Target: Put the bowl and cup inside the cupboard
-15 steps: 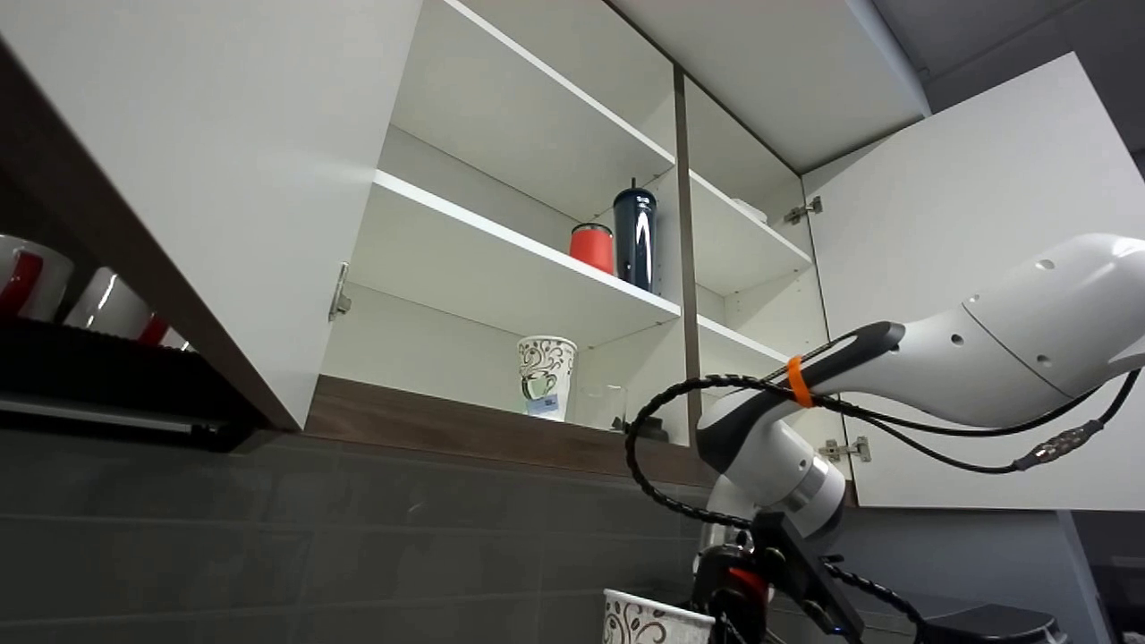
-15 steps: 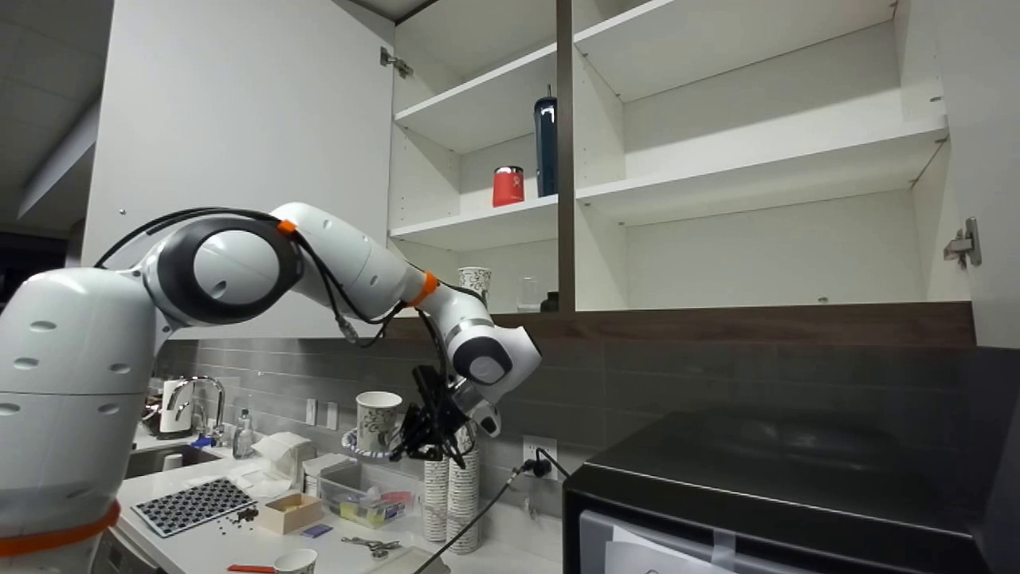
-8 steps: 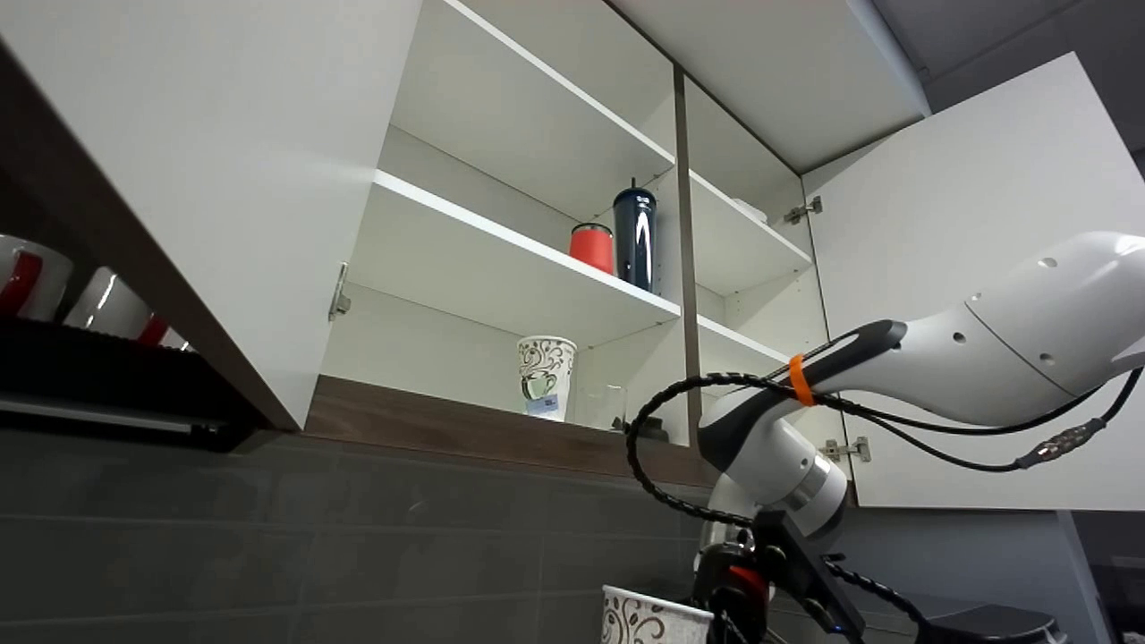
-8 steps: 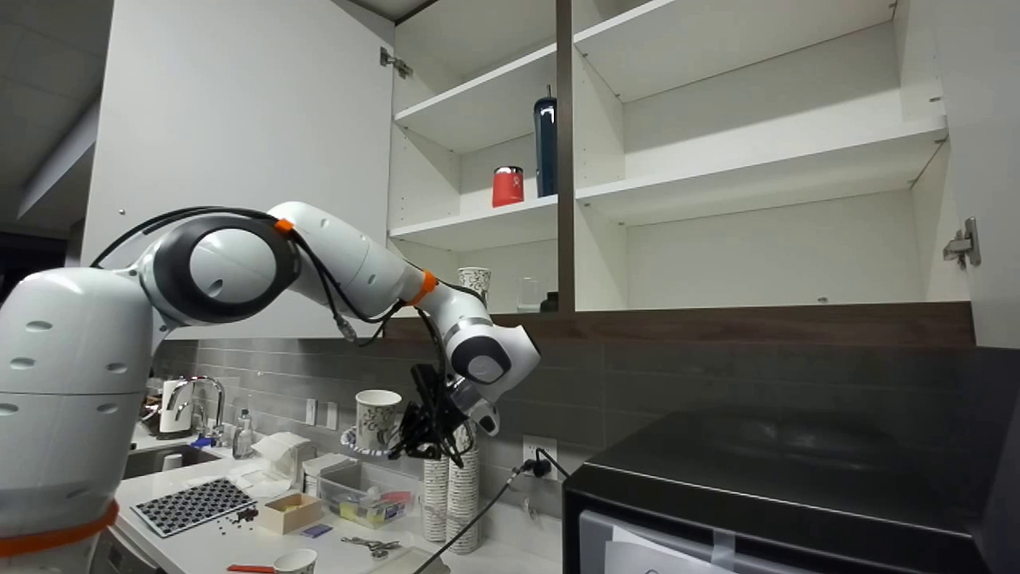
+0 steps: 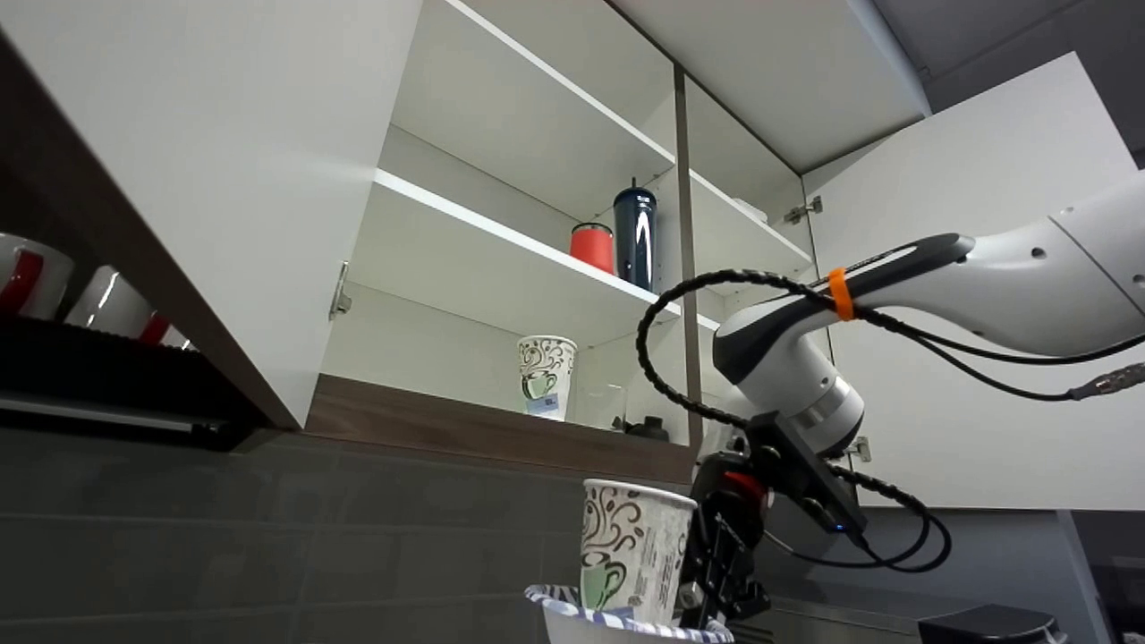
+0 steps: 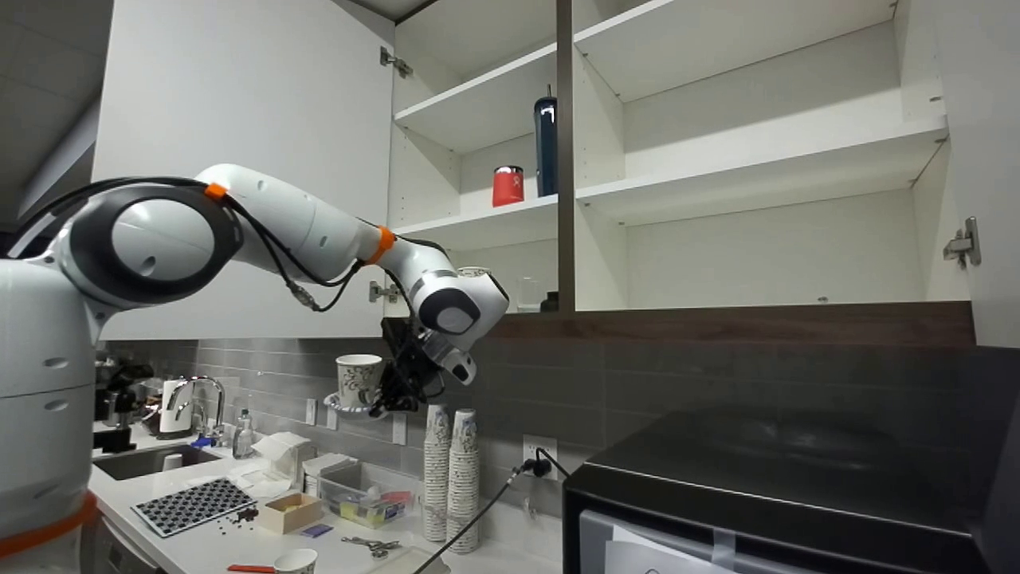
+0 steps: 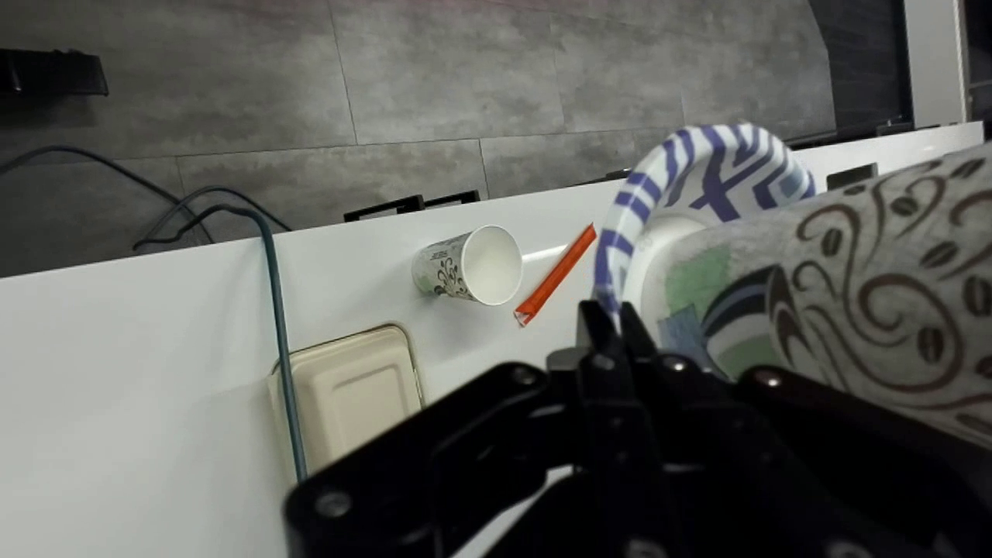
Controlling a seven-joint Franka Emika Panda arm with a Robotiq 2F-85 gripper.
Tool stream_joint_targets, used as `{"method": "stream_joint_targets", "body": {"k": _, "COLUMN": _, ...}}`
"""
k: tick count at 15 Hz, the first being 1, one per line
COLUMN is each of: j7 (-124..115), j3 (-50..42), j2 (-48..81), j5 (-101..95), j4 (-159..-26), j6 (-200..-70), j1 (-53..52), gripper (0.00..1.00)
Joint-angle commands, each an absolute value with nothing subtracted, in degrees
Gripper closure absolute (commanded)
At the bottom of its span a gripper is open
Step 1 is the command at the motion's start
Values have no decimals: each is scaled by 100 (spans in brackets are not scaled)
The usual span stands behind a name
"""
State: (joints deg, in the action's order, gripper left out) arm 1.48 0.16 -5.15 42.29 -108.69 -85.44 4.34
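In the wrist view, the claw (image 7: 612,310) is clamped on the rim of the bowl (image 7: 721,186), right of centre. In an exterior view the cup (image 5: 633,555) stands inside the bowl, at the bottom of the frame, right of centre; both are outside the cupboard (image 5: 501,431), lower in the picture than its brown edge. Mid-frame, a red tumbler (image 5: 591,249) sits beside a dark bottle (image 5: 635,240), with a second cup (image 5: 547,377) to their lower left. Near the middle of the wrist view, a third cup (image 7: 492,265) is near an orange strip (image 7: 555,276).
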Motion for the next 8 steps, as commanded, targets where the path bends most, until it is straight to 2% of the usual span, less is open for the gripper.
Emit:
{"method": "stream_joint_targets", "body": {"k": 1, "j7": -68, "j3": -67, "j2": -615, "j5": 4220, "j4": -10857, "j6": -8558, "j1": 325, "gripper": 97}}
{"method": "stream_joint_targets", "body": {"k": 8, "j7": -341, "j3": -66, "j2": -900, "j5": 4335, "j4": -10820, "j6": -8579, "j1": 290, "gripper": 99}}
